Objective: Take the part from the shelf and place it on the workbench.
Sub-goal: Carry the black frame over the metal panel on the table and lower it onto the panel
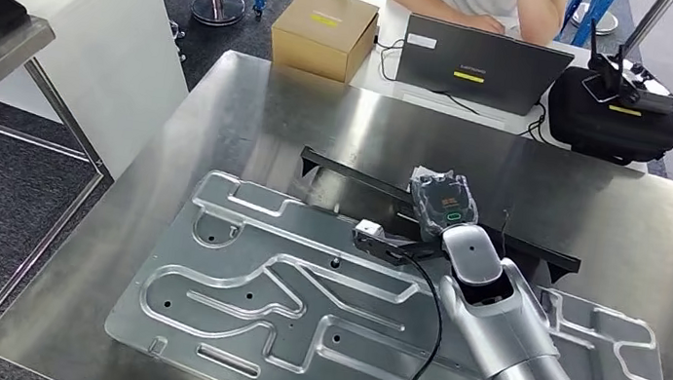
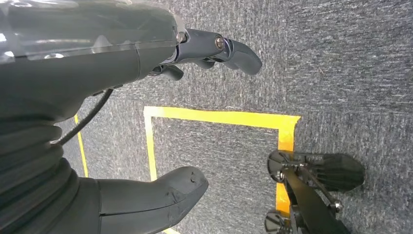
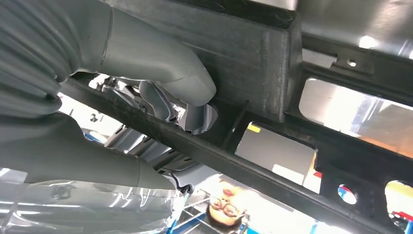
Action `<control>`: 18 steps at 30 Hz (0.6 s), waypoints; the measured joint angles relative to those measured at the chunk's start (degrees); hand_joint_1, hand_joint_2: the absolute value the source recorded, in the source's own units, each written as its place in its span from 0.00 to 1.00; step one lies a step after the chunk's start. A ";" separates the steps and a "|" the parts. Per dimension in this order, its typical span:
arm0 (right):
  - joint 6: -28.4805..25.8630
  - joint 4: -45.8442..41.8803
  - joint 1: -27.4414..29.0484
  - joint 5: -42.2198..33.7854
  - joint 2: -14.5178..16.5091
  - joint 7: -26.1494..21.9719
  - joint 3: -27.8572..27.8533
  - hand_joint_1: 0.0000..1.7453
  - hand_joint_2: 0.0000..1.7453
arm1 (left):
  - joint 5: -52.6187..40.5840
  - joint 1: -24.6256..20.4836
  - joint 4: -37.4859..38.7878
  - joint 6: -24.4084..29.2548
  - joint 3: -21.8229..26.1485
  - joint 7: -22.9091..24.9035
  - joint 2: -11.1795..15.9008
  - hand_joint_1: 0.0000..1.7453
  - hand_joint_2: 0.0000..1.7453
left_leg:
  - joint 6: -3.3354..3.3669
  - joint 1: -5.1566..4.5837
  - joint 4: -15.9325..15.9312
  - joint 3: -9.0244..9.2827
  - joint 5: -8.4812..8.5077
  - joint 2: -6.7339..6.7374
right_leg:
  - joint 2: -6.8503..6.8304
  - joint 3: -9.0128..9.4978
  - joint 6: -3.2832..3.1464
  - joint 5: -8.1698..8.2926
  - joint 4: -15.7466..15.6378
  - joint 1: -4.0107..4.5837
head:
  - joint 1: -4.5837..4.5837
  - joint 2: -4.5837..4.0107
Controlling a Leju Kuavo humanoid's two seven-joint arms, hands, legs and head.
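R hand (image 1: 445, 207) grips long black matte bar (image 1: 354, 175) over shiny steel bench (image 1: 256, 101); L hand (image 2: 146, 73) holds nothing, fingers apart, above grey carpet (image 2: 341, 58).

Black part (image 1: 354, 178); silver workbench (image 1: 255, 110); yellow floor tape (image 2: 219, 117).

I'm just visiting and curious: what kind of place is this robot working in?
Probably a workshop or robot test lab. The right hand holds a long black part over a steel workbench bearing a machined metal plate, and a person sits at a laptop close behind.
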 joint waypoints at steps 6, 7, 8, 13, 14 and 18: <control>0.01 0.16 -0.23 0.00 0.05 0.04 0.05 1.00 1.00 | 0.00 0.12 0.00 0.00 -0.01 0.00 0.01 0.00 1.00 | -1.87 0.26 3.75 -1.99 -3.23 -0.24 | -0.14 -0.95 -3.12 1.87 -1.81 0.28 | -0.44 0.00; 0.01 0.22 -0.24 0.00 0.08 0.04 0.05 1.00 1.00 | 0.00 0.11 0.00 0.00 -0.01 0.00 0.02 0.00 1.00 | -1.87 0.22 7.31 -3.24 -5.86 -0.22 | -0.21 -1.44 -3.49 2.27 -1.82 0.51 | -0.63 0.00; 0.01 0.29 -0.23 0.00 0.11 0.03 0.07 1.00 1.00 | 0.00 0.08 0.00 0.00 -0.01 0.00 0.03 0.00 1.00 | -1.89 0.14 11.28 -4.48 -8.24 -0.22 | -0.22 -2.03 -3.75 2.67 -1.76 0.76 | -0.77 0.00; 1.06 0.46 -0.15 -0.97 0.23 0.89 0.11 1.00 1.00 | 0.31 0.00 0.00 -0.17 -0.01 0.07 0.10 0.00 1.00 | -0.68 -0.66 7.99 1.27 -6.85 -0.24 | -0.23 -4.71 -3.87 4.52 -1.12 1.80 | -0.86 0.01; 1.35 0.46 -0.16 -1.25 0.27 1.18 0.11 1.00 1.00 | 0.38 -0.04 0.00 -0.25 -0.01 0.10 0.16 0.00 1.00 | -0.25 -0.93 4.07 3.85 -6.11 -0.22 | -0.25 -5.03 -3.69 4.85 -1.01 1.94 | -0.82 0.01; 1.67 0.47 -0.11 -1.67 0.41 1.74 0.11 1.00 1.00 | 0.43 -0.04 0.01 -0.39 0.00 0.20 0.28 0.00 1.00 | 0.80 -1.66 -0.77 6.03 -4.94 -0.24 | -0.31 -5.34 -2.39 6.31 -1.18 1.85 | -0.97 0.01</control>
